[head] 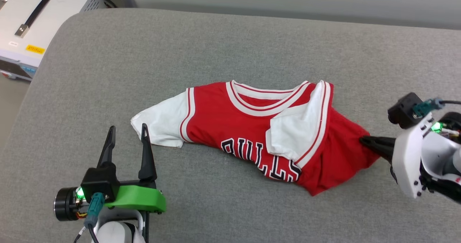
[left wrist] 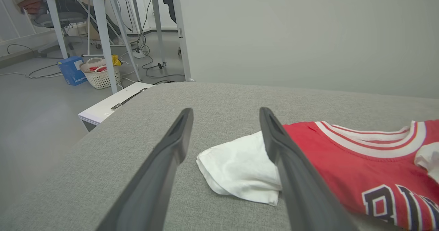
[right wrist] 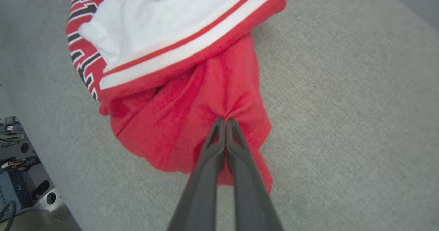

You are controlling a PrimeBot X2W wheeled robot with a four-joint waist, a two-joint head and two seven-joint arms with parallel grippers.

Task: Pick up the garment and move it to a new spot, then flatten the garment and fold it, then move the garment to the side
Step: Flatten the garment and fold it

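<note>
The garment [head: 230, 124] is a red jersey with white sleeves and black "BULLS" lettering, lying crumpled in the middle of the grey padded table [head: 252, 44]. One white sleeve lies folded over its chest. My right gripper [head: 363, 140] is shut on the garment's red right edge; in the right wrist view the closed fingertips [right wrist: 224, 121] pinch a gathered fold of red cloth [right wrist: 192, 121]. My left gripper [head: 128, 133] stands open just left of the other white sleeve [left wrist: 240, 169], holding nothing, its right finger [left wrist: 274, 145] beside that sleeve.
A white case with a black handle [head: 34, 17] stands off the table's far-left corner. In the left wrist view, table legs, cables, a white basket [left wrist: 99, 74] and a blue box [left wrist: 71, 70] sit on the floor beyond the table.
</note>
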